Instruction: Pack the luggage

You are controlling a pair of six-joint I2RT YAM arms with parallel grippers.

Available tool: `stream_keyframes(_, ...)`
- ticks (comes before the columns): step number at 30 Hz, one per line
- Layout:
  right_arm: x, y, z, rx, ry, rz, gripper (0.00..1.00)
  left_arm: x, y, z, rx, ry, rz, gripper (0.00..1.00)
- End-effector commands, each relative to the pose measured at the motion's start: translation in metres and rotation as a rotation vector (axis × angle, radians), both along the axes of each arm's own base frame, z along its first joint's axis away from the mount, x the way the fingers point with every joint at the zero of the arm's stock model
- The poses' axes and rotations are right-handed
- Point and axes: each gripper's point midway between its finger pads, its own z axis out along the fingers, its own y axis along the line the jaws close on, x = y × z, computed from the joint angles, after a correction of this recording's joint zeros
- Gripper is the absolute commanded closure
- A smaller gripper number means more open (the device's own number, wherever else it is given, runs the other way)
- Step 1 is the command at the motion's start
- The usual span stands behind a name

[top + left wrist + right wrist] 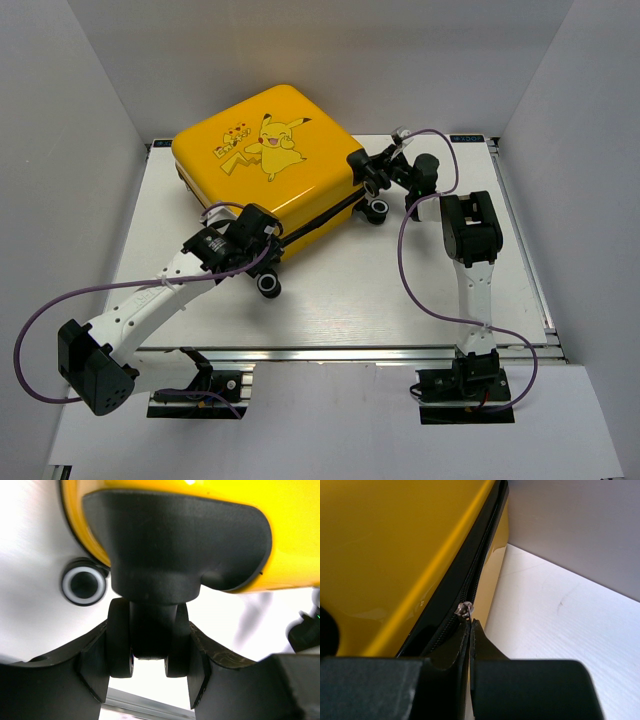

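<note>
- The luggage (pixel 265 140), a yellow hard-shell suitcase, lies flat on the white table (pixel 400 290) toward its far left, cartoon side up and turned cornerwise to the arms.
- Its lid is down on the lower shell, so whatever packing was wanted looks done; nothing loose shows on the table.
- What seems left is the closing. A dark zip (pixel 480 565) runs along the seam between the shells, and how much of it is fastened cannot be told from these views.
- The left gripper (pixel 148 652) sits at the near corner of the case with its jaws partly apart, straddling a black caster (pixel 150 580).
- Its fingers (pixel 95 665) press against the outer faces of the twin wheels, so I read this as a clamp steadying the case.
- A second wheel (pixel 83 582), ringed in white, stands free just beside it.
- The right gripper (pixel 470 630) is at the right corner with its jaws pressed fully together.
- Their tips meet the small silver zipper pull (pixel 465 609), which looks pinched between them, though only its end shows.
- By that, the job stands at the zipping stage, with the pull needing to be drawn along the seam.
</note>
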Motion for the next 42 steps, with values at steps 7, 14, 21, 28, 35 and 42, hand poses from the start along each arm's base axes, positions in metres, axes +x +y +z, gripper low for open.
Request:
stream_keyframes(7, -0.067, -0.032, 0.091, -0.112, -0.332, -0.269, 1.0, 0.008, 0.03, 0.066, 0.433, -0.005, -0.346, 0.02)
stream_keyframes(14, -0.146, 0.004, 0.073, -0.188, -0.306, -0.176, 1.0, 0.054, -0.107, 0.101, 0.235, -0.272, -0.947, 0.02)
stream_keyframes(21, -0.179, 0.023, 0.085, -0.132, -0.253, -0.175, 1.0, 0.042, -0.175, 0.068, 0.179, -0.224, -1.2, 0.02)
stream_keyframes(28, -0.206, 0.02, 0.066, 0.005, -0.066, -0.17, 1.0, 0.035, -0.194, 0.049, 0.198, -0.236, -1.193, 0.02)
stream_keyframes(35, -0.202, 0.004, 0.054, -0.015, -0.008, -0.188, 1.0, 0.045, -0.178, 0.027, 0.395, -0.134, -1.048, 0.02)
stream_keyframes(42, -0.209, -0.002, 0.057, -0.02, -0.016, -0.173, 1.0, 0.055, -0.171, 0.005, 0.543, -0.059, -0.913, 0.02)
